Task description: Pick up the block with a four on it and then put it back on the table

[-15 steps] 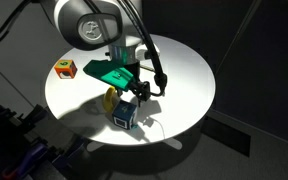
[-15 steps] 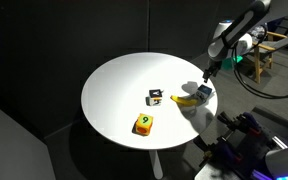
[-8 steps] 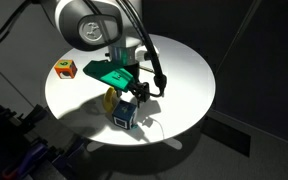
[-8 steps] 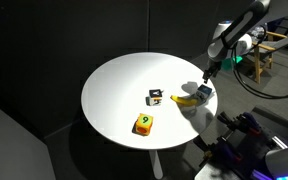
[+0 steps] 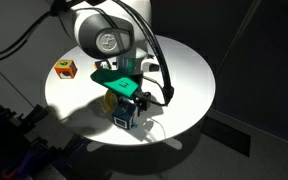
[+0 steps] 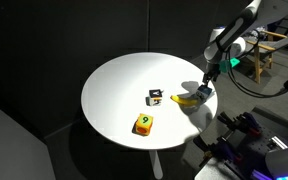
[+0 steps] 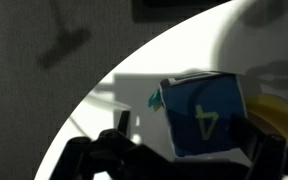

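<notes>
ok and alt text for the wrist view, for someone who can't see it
A blue block marked with a 4 sits on the white table between the dark fingers of the open pincer, a gap showing on one side. A yellow object pokes in beside it, and dark floor lies beyond the table's curved edge.

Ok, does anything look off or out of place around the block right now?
Nothing is spilled or damaged. The block with a four sits close to the edge of the table, right beside a yellow object, and looks turned at a slight angle in the wrist view.
</notes>
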Motion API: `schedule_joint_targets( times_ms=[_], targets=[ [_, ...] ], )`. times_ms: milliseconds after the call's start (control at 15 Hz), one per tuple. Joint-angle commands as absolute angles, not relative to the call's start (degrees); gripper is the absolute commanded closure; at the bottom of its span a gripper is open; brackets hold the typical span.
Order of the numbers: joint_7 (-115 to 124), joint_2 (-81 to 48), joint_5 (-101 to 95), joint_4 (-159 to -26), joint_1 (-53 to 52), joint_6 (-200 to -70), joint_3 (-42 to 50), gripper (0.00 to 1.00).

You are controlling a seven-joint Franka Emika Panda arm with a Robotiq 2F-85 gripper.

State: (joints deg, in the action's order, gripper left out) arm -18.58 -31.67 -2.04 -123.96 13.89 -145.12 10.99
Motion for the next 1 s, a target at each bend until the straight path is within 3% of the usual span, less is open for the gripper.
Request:
schedule_joint_targets(
  times_ms=[0,933],
  targets=[
    [-13.8,-34.2,-5.4,-121.5,13.0,-145.4,11.7,0.00],
    [-8.8,-33.7,-11.6,-123.9,9.1,-148.8,12.5,0.00]
  ],
)
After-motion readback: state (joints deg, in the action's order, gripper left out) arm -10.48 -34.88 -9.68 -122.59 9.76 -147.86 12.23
